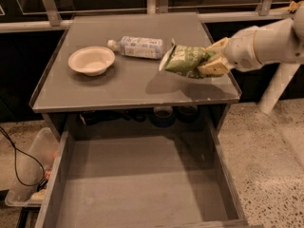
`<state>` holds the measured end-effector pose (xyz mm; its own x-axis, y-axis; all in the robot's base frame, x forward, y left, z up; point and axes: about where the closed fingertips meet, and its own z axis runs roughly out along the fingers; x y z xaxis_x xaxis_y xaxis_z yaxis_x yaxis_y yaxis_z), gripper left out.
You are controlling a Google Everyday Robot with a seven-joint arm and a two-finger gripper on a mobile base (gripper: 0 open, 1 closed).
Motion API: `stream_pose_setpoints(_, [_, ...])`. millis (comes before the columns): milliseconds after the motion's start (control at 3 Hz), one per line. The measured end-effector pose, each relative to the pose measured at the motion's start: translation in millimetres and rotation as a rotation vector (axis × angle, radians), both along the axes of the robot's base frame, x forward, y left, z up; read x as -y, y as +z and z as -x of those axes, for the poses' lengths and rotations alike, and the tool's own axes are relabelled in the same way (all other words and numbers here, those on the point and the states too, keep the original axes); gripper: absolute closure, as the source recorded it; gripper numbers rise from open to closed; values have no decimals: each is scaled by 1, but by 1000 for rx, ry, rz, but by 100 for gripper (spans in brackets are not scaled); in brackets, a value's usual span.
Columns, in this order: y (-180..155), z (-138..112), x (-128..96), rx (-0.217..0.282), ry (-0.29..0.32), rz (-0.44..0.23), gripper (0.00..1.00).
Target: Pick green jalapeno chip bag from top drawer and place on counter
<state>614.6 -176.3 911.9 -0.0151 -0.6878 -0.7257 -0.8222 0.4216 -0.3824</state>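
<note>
The green jalapeno chip bag (184, 61) is held in my gripper (209, 61), whose yellowish fingers are shut on the bag's right end. The bag hangs just above the right part of the grey counter (128, 84), casting a shadow on it. My white arm comes in from the right edge. The top drawer (142, 179) is pulled open below the counter, and its flat grey bottom is bare.
A clear plastic bottle with a white label (137, 46) lies on the counter behind the bag. A pale bowl (91, 60) sits at the counter's left. A clear plastic bin (28, 175) and a black cable lie on the floor at left.
</note>
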Motion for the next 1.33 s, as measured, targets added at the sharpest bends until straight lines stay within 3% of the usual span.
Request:
stream_pose_setpoints(333, [2,-42,-4,0,-18,-8,100])
stream_pose_setpoints(667, [-19,-69,-17,-51,-6,-28,100])
stream_pose_setpoints(1000, [-41,-79,-26,-103,12,-41,100])
stream_pose_setpoints(1333, [-42,-80,-26,-106,13,-41,82])
